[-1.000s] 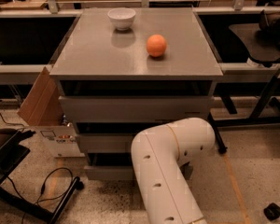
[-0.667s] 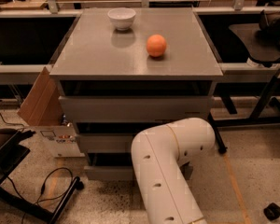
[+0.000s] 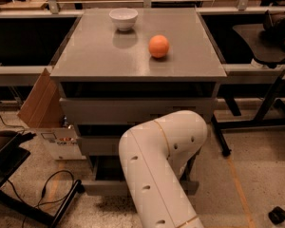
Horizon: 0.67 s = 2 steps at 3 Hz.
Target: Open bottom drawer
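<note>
Our gripper is out of sight, hidden behind the bend of our white arm (image 3: 157,167), which reaches down in front of the lower part of the grey cabinet (image 3: 133,61). From there we judge that it sits low, near the drawer fronts, but we cannot tell whether it is open, closed or gripping anything. The bottom drawer (image 3: 102,188) is the lowest of the three. Its flat grey front stands forward of the middle drawer front (image 3: 96,145) above it, and a dark gap of interior shows behind its top edge. By that we judge the task well begun: the drawer is out part of the way, though the arm covers its right half and we cannot see how far it travels. What appears left is to draw it out further, if more opening is wanted, and then to let go and clear the arm. The top drawer front (image 3: 109,110) stands forward, and a white bowl (image 3: 123,18) and an orange ball (image 3: 158,46) rest on the cabinet top, apart from one another.
</note>
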### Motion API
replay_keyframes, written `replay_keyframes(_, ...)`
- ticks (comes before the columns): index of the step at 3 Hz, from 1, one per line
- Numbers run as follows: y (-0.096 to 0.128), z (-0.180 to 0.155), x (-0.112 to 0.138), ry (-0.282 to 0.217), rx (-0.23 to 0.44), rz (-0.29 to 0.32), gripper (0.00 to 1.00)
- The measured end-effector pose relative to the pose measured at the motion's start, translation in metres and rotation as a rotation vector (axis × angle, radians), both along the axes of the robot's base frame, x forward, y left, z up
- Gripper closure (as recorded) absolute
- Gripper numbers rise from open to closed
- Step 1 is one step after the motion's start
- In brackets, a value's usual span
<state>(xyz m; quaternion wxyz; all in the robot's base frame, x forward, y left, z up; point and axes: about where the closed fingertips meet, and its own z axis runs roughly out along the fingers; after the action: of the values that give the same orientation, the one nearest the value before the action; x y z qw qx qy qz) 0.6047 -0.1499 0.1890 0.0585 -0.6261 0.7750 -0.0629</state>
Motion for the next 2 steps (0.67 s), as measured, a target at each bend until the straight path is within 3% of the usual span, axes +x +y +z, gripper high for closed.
replay_keyframes(1,0.0,0.0,0.0,0.0,0.0,0.0,1.0)
replay_keyframes(2,0.0,0.0,-0.0001,0.0,0.0,0.0,1.0)
